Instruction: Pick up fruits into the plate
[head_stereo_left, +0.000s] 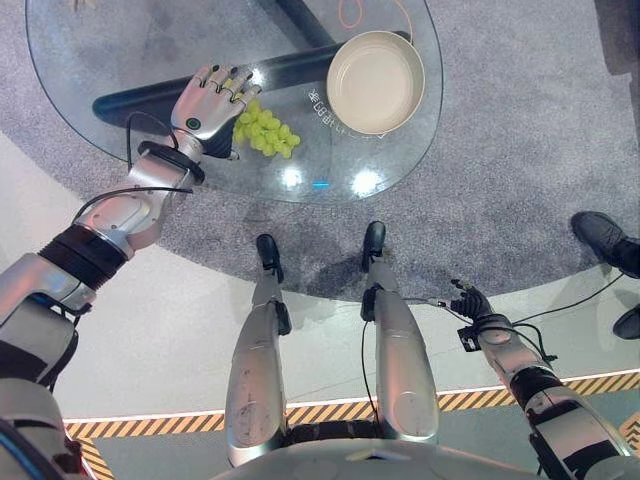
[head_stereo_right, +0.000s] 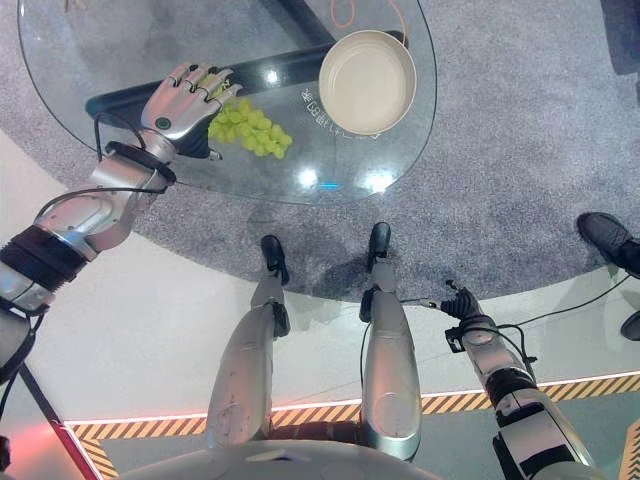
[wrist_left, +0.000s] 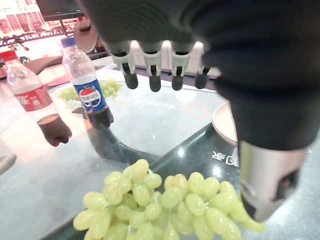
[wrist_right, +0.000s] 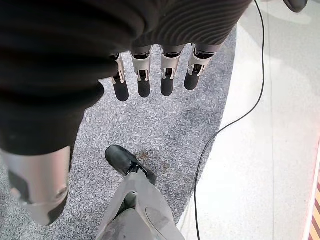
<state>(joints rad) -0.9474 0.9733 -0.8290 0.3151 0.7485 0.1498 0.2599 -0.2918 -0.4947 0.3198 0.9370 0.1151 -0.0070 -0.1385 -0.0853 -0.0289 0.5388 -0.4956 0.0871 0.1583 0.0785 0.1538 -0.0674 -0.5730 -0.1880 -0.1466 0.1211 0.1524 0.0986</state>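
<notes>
Grapes lie on the glass bench just beside the empty cream plate, not yet lifted. Left hand hovers above them, fingers spread, probably ready to grasp. Right hand hangs idle, fingers straight.

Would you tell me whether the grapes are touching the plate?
Apart. In the left eye view the grapes lie left of the plate, with bare glass table between them.

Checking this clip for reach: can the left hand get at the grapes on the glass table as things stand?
Probably yes. The left hand hovers open right over the grapes, with nothing between its fingers and the bunch in the left wrist view. The plate sits apart to the side, and the right hand hangs low by the legs.
</notes>
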